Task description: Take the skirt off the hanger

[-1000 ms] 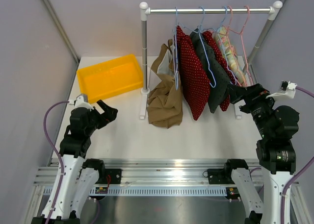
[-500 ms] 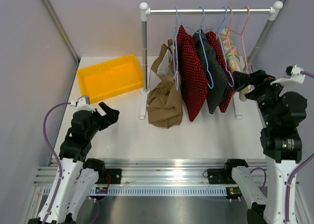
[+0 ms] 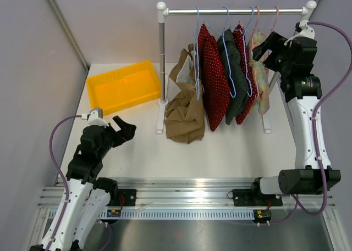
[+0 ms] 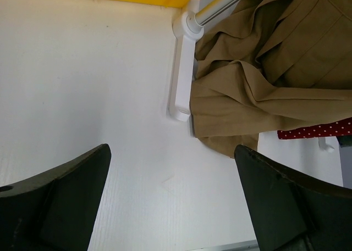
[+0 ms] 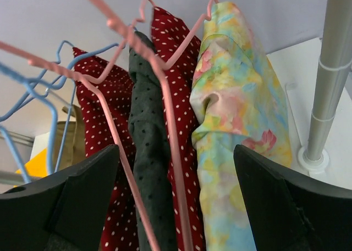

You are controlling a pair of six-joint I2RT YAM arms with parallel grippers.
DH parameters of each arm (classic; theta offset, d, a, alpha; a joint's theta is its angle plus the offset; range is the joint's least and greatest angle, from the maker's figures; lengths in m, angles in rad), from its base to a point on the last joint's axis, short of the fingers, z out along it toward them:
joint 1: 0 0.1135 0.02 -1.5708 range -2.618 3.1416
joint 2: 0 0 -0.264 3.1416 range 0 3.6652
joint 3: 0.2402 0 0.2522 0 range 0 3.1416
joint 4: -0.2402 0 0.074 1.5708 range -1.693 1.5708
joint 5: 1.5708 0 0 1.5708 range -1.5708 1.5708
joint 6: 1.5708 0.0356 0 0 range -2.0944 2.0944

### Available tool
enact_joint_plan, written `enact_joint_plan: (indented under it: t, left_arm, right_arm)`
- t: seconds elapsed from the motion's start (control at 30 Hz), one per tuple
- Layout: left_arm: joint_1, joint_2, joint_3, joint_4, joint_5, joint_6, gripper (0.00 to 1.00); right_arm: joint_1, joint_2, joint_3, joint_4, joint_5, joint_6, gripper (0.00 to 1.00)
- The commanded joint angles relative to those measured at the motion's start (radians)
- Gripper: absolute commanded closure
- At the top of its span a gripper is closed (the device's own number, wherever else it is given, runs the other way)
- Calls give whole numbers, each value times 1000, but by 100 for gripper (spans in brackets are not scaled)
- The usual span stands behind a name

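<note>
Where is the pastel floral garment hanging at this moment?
In the top view the floral garment hangs at the right end of the rail, next to a red dotted garment, with the right end effector open just beside it on its right.

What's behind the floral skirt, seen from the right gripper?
A red dotted garment hangs right against the floral skirt, then a dark dotted one and another red one. How each is attached to its hanger is covered by fabric.

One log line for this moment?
left jaws: open, low over table | right jaws: open, up by rail, facing floral skirt | skirt: hanging, not gripped
</note>
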Motion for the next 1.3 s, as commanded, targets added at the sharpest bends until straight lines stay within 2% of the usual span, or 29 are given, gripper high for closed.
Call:
enact_joint_plan:
  t: [0.0,0.07,0.1,0.13,0.43,0.67,0.77,0.8,0.87,1.17,1.2,1.27]
  left_arm:
    - [-4,-8,-11,51,30,-2,1]
    - [-4,-6,-14,58,42,-2,1]
    - [-4,-6,-14,57,45,-2,1]
    - [-4,-5,-14,60,47,-2,1]
    - [-4,-1,-18,63,51,-2,1]
    - [-6,0,-18,63,51,-2,1]
    - [-6,2,-18,63,51,-2,1]
    - [-6,3,-18,63,50,-2,1]
    - [-7,3,-18,61,50,-2,1]
    - [-24,3,-12,48,25,-5,1]
    - [-27,2,-12,48,22,-5,1]
    - [-32,2,-11,43,13,-5,1]
  right_arm:
    - [-2,29,94,27,46,-46,8]
    - [-2,60,98,34,46,-57,13]
    - [-2,69,100,36,48,-57,21]
    - [-2,83,98,37,48,-58,23]
    - [-2,16,22,91,48,-40,21]
    - [-2,-64,2,106,123,-60,19]
    - [-2,-87,-14,126,161,-81,24]
    - [-2,-89,-24,135,170,-86,32]
    - [-2,-81,-24,131,186,-101,36]
    - [-2,18,-9,111,141,-75,32]
    - [-1,35,-5,108,135,-75,35]
    - [-2,51,8,103,123,-74,53]
